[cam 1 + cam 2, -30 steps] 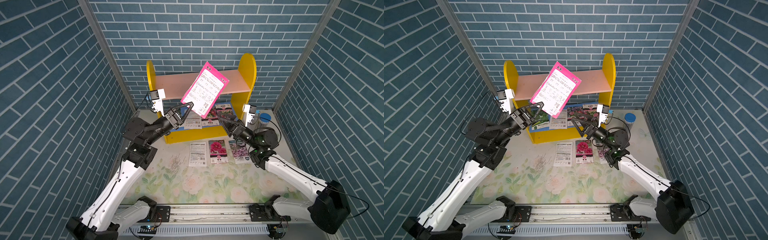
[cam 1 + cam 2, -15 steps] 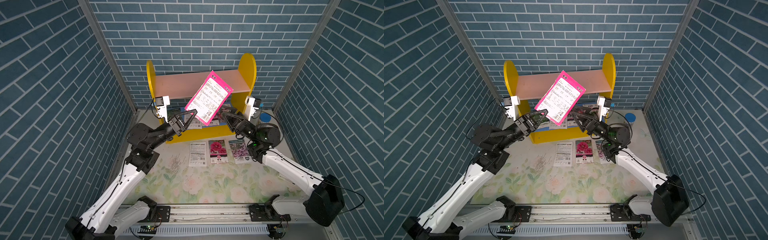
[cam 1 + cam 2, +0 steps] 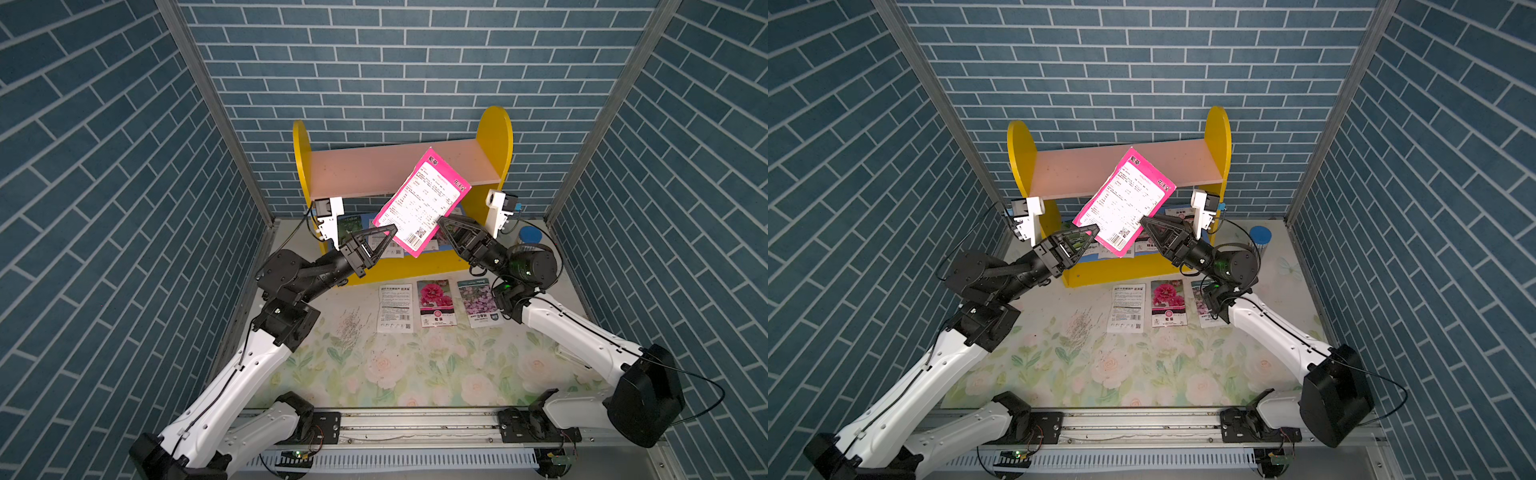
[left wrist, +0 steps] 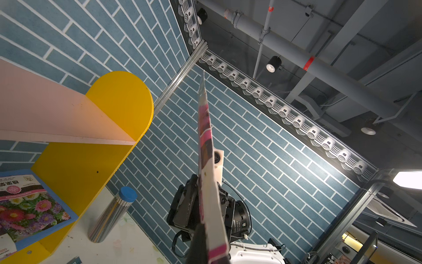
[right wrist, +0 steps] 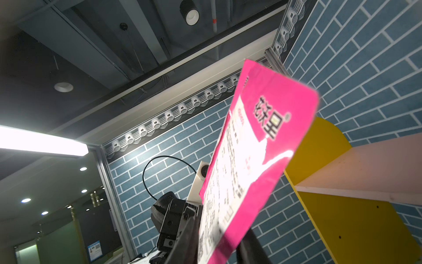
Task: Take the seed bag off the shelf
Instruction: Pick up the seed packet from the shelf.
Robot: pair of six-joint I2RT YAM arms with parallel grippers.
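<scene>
**Seed bag off the shelf, held in the air between both claws**

The seed bag (image 3: 422, 203), pink-bordered with a white printed panel and a barcode, was clear of the shelf (image 3: 494, 137) in both top views. It hung tilted in the air in front of the pink upper board (image 3: 361, 170), with its barcode end lowest. Its upper end leaned toward the shelf's right side panel.

Left claw (image 3: 387, 232): pressed together on the bag's lower left edge. The left wrist view showed the bag (image 4: 206, 182) edge-on, rising out of the grip.

Right claw (image 3: 443, 224): at the bag's lower right edge, opposite the left one. In the right wrist view a dark finger (image 5: 185, 242) lay to each side of the bag (image 5: 251, 160). I could not tell whether they were pinching it or only flanking it.

The shelf stood at the far edge of the table (image 3: 415, 374), against the brick wall. A flower packet (image 4: 27, 210) lay on the blue lower board (image 4: 72, 216). Three packets (image 3: 435, 301) lay flat in a row on the table, just in front of the shelf's yellow base. A silver tube (image 3: 530, 237) with a blue cap stood upright at the far right corner of the table, beside the shelf.
</scene>
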